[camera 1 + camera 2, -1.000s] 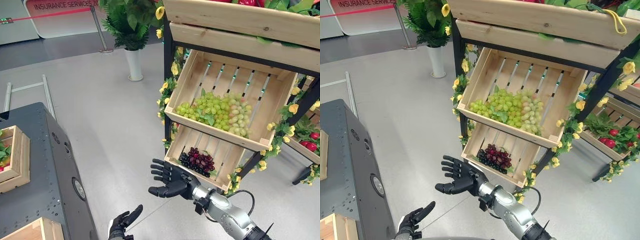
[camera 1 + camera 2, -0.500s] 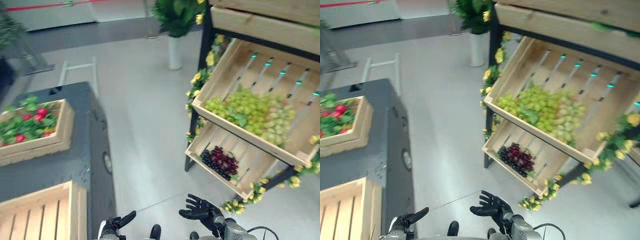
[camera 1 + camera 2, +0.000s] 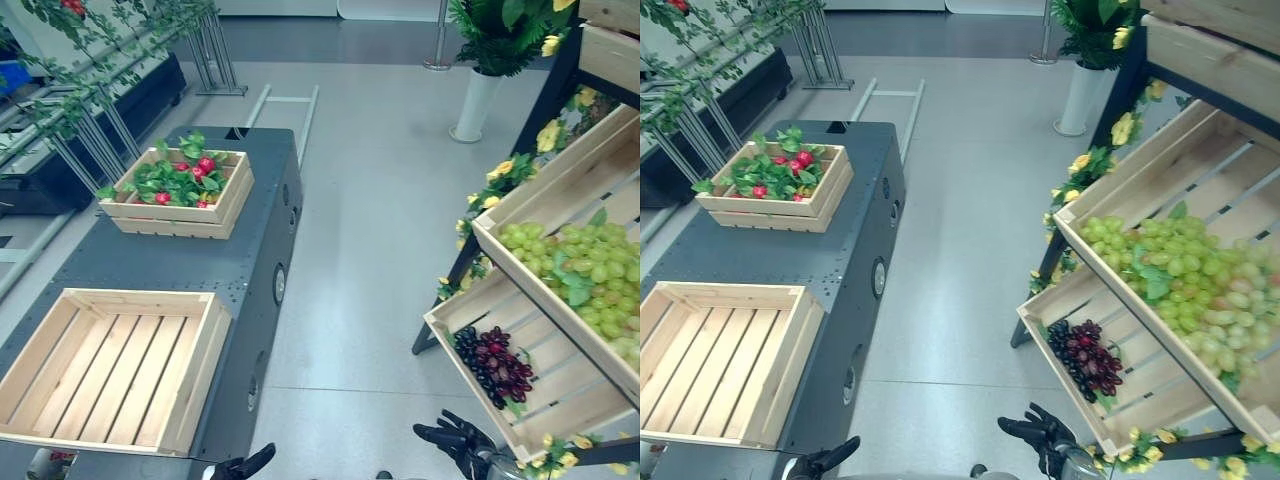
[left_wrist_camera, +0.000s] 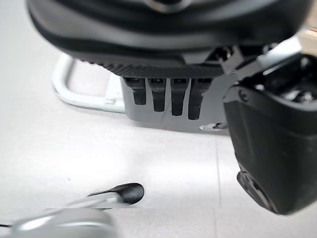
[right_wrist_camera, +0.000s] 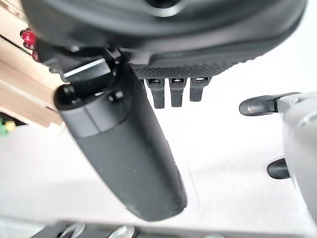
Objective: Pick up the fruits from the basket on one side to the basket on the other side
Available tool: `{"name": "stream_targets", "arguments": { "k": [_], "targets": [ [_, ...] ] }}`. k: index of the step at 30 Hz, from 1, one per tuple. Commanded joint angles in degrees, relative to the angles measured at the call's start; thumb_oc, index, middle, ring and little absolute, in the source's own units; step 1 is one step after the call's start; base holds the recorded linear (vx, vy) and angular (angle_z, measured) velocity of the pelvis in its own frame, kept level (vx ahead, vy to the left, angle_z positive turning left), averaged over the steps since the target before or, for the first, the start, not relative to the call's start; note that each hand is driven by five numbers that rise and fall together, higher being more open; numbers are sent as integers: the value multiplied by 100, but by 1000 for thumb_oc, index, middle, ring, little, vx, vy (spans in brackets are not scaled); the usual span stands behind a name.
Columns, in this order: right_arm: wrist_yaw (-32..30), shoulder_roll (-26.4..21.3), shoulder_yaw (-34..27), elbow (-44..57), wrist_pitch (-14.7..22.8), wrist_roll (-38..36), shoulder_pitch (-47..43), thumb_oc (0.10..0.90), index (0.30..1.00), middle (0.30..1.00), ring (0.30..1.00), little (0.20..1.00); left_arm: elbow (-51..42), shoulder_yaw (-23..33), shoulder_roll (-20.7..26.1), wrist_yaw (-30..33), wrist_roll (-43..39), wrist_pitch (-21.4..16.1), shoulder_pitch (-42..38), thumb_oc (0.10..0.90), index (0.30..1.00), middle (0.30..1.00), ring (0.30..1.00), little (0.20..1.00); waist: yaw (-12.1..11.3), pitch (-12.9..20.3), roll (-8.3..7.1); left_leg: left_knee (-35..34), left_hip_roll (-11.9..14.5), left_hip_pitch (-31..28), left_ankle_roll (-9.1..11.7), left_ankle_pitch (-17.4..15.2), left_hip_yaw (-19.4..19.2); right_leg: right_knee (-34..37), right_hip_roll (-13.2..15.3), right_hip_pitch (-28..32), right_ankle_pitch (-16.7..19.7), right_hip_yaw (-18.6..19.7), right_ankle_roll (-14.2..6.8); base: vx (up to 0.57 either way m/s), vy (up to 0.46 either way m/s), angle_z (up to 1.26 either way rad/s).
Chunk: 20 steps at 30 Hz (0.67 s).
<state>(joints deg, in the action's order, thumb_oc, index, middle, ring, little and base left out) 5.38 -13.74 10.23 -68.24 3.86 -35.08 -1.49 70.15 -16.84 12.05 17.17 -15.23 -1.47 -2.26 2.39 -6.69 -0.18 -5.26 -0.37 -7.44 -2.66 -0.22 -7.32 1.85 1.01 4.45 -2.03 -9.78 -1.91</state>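
A bunch of dark purple-black grapes (image 3: 490, 362) lies in the lower slatted wooden crate (image 3: 545, 395) of a tilted rack, with a heap of pale green grapes (image 3: 580, 275) in the crate above. The right hand (image 3: 455, 441) hangs low beside the lower crate — fingers spread and straight, holding nothing. The left hand (image 3: 245, 465) shows at the bottom edge, fingers relaxed, empty. On the dark grey bench (image 3: 215, 265) sit an empty slatted wooden crate (image 3: 110, 365) and a wooden crate of red fruit among green leaves (image 3: 180, 185).
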Motion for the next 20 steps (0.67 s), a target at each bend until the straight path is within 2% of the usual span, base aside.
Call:
{"name": "stream_targets", "arguments": {
  "k": [1, 3, 5, 6, 8, 9, 10, 11, 12, 14, 16, 20],
  "targets": [
    [-432, 164, 19, -267, 79, 109, -207, 800, 900, 900, 900, 900, 157, -55, -162, -163, 510, -126, -283, 800, 900, 900, 900, 900, 48, 114, -53, 26, -434, -108, 37, -841, 309, 315, -314, -490, 303, 128, -125, -171, 44, 16],
    [-401, 197, -53, -362, 35, 266, -199, 800, 900, 900, 900, 900, 180, -89, -133, -191, 708, -161, -219, 800, 900, 900, 900, 900, 43, 67, -31, 26, -401, -138, 13, -827, 266, 63, -291, -605, 286, 107, -178, -153, 32, 2],
    [-338, 213, 79, -320, 2, 816, -203, 800, 900, 900, 900, 900, 254, -30, 108, -295, 752, -63, -92, 800, 900, 900, 900, 900, 33, -98, 129, 35, -223, -156, -73, -704, 45, -1788, 62, -969, -23, -157, -277, -230, 59, -26],
    [-324, 202, 108, -305, 3, 896, -200, 800, 900, 900, 900, 900, 267, 16, 173, -376, 712, -54, -61, 800, 900, 900, 900, 900, 35, -132, 146, 63, -216, -154, -106, -712, 36, -2007, 147, -989, -61, -107, -293, -144, 11, -38],
    [-264, 178, 145, -303, 30, 1090, -209, 800, 900, 900, 900, 900, 272, 67, 248, -509, 535, 0, -27, 800, 900, 900, 900, 900, 36, -169, 172, 105, -188, -136, -127, -697, 54, -1791, 186, -886, -155, 2, -266, -80, -93, -19],
    [-261, 168, 194, -309, 41, 1215, -237, 800, 900, 900, 900, 900, 315, 79, 287, -572, 403, 12, -27, 800, 900, 900, 900, 900, -51, -113, 164, 143, -132, -38, -38, -674, 7, -978, 182, -363, -355, -41, -121, -79, -218, 3],
    [-250, 169, 218, -287, -31, 1438, -326, 800, 900, 900, 900, 900, 257, 161, 243, -604, 254, 160, 38, 800, 900, 900, 900, 900, -151, -57, 110, 226, -151, 55, 28, -655, -36, -465, 117, -160, -242, -8, -120, -79, -256, 4],
    [-251, 171, 341, -290, -23, 1404, -396, 800, 900, 900, 900, 900, 286, 207, 186, -656, 68, 199, 68, 800, 900, 900, 900, 900, -208, -32, 77, 285, -119, 99, 69, -637, -97, -286, 105, -59, -222, -6, -105, -52, -221, -14],
    [-172, 171, 373, -327, 67, 1328, -450, 800, 900, 900, 900, 900, 412, 346, 95, -752, -1, 123, 89, 800, 900, 900, 900, 900, -250, 11, 15, 348, -117, 154, 105, -637, -73, -46, 45, 55, -187, 108, -61, -20, -178, -27],
    [-135, 187, 368, -302, 73, 1336, -470, 800, 900, 900, 900, 900, 457, 388, 17, -793, 64, 30, 103, 800, 900, 900, 900, 900, -284, 35, -34, 400, -127, 181, 114, -632, -35, 83, 31, 138, -147, 109, -35, 4, -110, -10],
    [-259, 199, 437, -250, -167, 1549, -410, 800, 900, 900, 900, 900, 380, 300, -124, -668, 117, -97, 107, 800, 900, 900, 900, 900, -282, 121, -93, 342, -133, 164, 116, -598, 5, 228, -18, 236, -131, 133, 10, 0, -87, 19],
    [-225, 218, 500, -372, -138, 1694, -303, 800, 900, 900, 900, 900, 270, 143, -194, -726, 346, -394, 48, 800, 900, 900, 900, 900, -253, 181, -115, 342, -148, 81, 88, -633, 25, 200, -51, 306, -174, 140, 33, 10, -31, 5]
  ]
}}
